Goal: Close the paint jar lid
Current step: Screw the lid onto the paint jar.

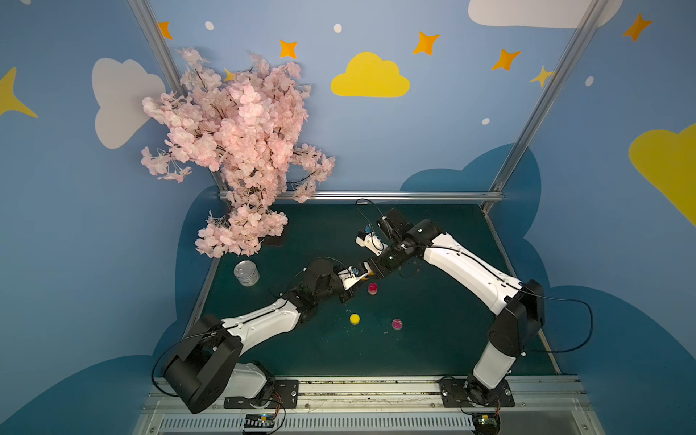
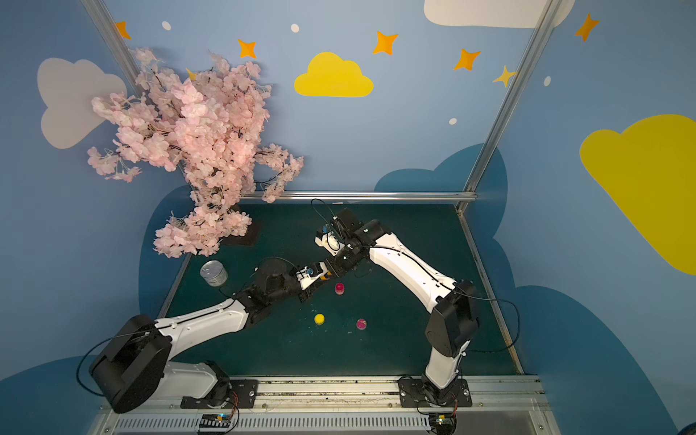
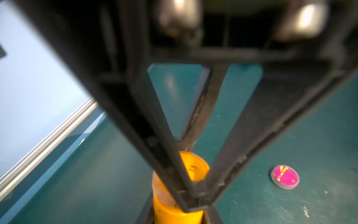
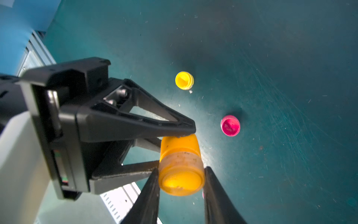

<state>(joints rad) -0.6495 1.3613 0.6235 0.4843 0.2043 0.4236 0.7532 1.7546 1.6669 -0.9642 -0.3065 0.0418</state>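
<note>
**Two claws sharing one orange jar**

From where I'm standing, both arms are reaching in over the middle of the green table (image 1: 433, 339) and meeting tip to tip. The orange paint jar (image 4: 182, 184) is hanging between them, tipped on its side and clear of the tabletop. The right gripper (image 4: 181, 169) is clasping the jar's body near its base, one finger pressing on each side. The left gripper (image 3: 193, 202) is clenching around the orange lid (image 4: 178, 144), which is sitting on the jar's mouth; whether it is fully seated I cannot tell. Just beside the pair, a pink jar (image 1: 373, 288) is standing on the table. A yellow pot (image 1: 354, 319) and a pink pot (image 1: 397, 324) are lying nearer the robot's base. A tin can (image 1: 246, 273) is sitting off on the left side, near the pink blossom tree (image 1: 233, 150).
</note>
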